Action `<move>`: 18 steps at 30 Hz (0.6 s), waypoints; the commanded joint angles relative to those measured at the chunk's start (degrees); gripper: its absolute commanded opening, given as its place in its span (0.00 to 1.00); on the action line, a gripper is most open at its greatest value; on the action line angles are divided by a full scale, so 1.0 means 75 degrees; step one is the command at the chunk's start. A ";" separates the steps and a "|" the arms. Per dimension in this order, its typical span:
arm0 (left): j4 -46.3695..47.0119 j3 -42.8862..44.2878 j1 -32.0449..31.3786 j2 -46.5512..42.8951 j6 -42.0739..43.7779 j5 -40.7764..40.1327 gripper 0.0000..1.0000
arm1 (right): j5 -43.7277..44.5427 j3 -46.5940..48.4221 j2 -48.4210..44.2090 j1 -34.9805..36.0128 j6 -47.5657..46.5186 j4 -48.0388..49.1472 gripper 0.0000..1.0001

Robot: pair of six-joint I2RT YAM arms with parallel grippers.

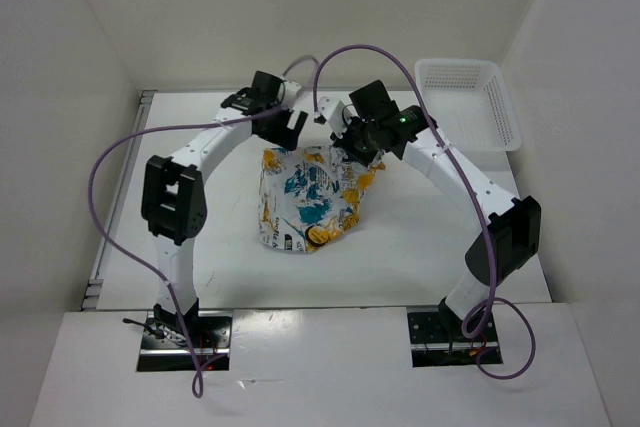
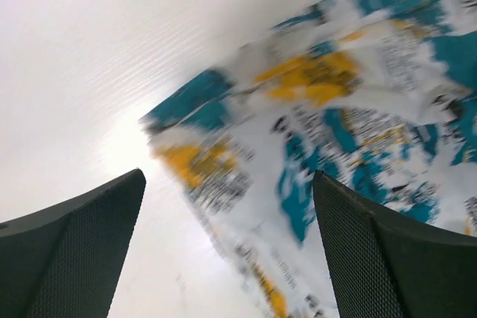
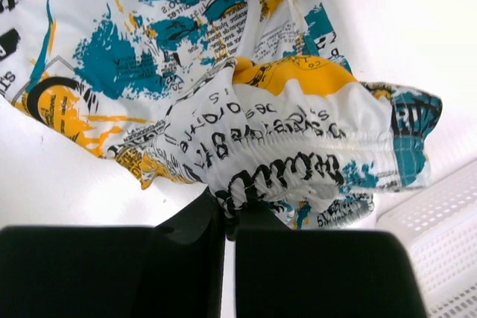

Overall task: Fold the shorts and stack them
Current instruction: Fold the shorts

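Observation:
The printed shorts (image 1: 305, 199) lie crumpled in the middle of the white table, white with teal, yellow and black print. My right gripper (image 1: 352, 150) is shut on the elastic waistband (image 3: 298, 156) at the shorts' far right corner, which it holds bunched up. My left gripper (image 1: 284, 137) is open just above the shorts' far left corner; its two dark fingers (image 2: 373, 258) straddle blurred printed fabric (image 2: 320, 132) without gripping it.
A white plastic mesh basket (image 1: 470, 102) stands at the far right of the table; its rim also shows in the right wrist view (image 3: 440, 221). White walls enclose the table on the left, back and right.

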 commanded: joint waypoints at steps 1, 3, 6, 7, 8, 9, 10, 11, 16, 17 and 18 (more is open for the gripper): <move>-0.0214 -0.0910 0.0556 -0.0853 0.0016 -0.0353 1.00 | 0.0286 0.0053 0.0007 0.0243 -0.0278 -0.0063 0.00; -0.0016 -0.1717 0.0883 -0.0936 0.0016 -0.0424 1.00 | 0.0356 0.0146 0.0170 0.0337 -0.0279 -0.0063 0.00; 0.0068 -0.2096 0.1049 -0.0504 0.0016 -0.0086 0.96 | 0.0508 0.0380 0.0404 0.0547 -0.0454 -0.0063 0.00; 0.0068 -0.2097 0.1119 -0.0340 0.0016 0.0101 0.91 | 0.0509 0.0567 0.0405 0.0630 -0.0547 -0.0063 0.00; 0.0068 -0.2097 0.1120 -0.0048 0.0016 0.0428 0.79 | 0.0590 0.0673 0.0533 0.0723 -0.0548 -0.0063 0.00; 0.0195 -0.2097 0.1120 0.0094 0.0016 0.0431 0.56 | 0.0684 0.0894 0.0673 0.0921 -0.0653 -0.0063 0.00; 0.0196 -0.2097 0.1120 0.0339 0.0016 0.0501 0.45 | 0.0685 0.1036 0.0744 0.1028 -0.0723 -0.0063 0.00; 0.0301 -0.2097 0.1120 0.0446 0.0016 0.0501 0.37 | 0.0754 0.1153 0.0814 0.1226 -0.0724 -0.0063 0.00; 0.0302 -0.2027 0.1190 0.0739 0.0016 0.1530 0.31 | 0.0755 0.1927 0.1364 0.1895 -0.0888 -0.0063 0.00; 0.0302 -0.2027 0.1190 0.0740 0.0016 0.1892 0.27 | 0.0674 0.1997 0.1459 0.2035 -0.0958 -0.0063 0.00; 0.0302 -0.2027 0.1190 0.0740 0.0016 0.2000 0.25 | 0.0673 0.2114 0.1564 0.2153 -0.1039 -0.0063 0.00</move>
